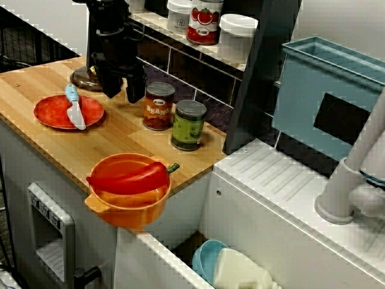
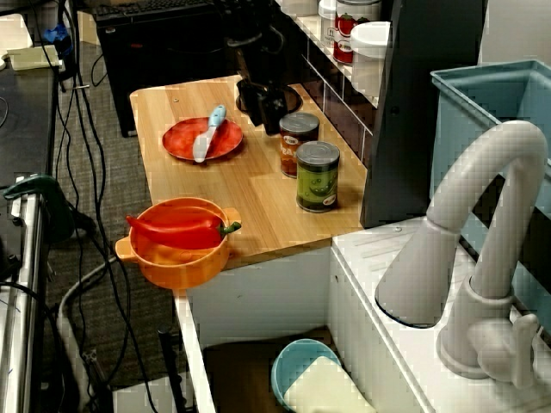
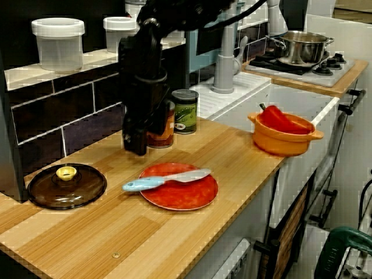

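Knife [image 3: 165,180] on plate [image 3: 189,196], just beside grpr [image 3: 145,138]

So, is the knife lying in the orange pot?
No, the knife lies across the red plate, while the orange pot at the counter's edge holds a red pepper.

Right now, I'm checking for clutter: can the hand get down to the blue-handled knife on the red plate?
Probably yes. The hand hangs open beside the red plate, the knife lies bare on top, and the nearest can stands off to the side.
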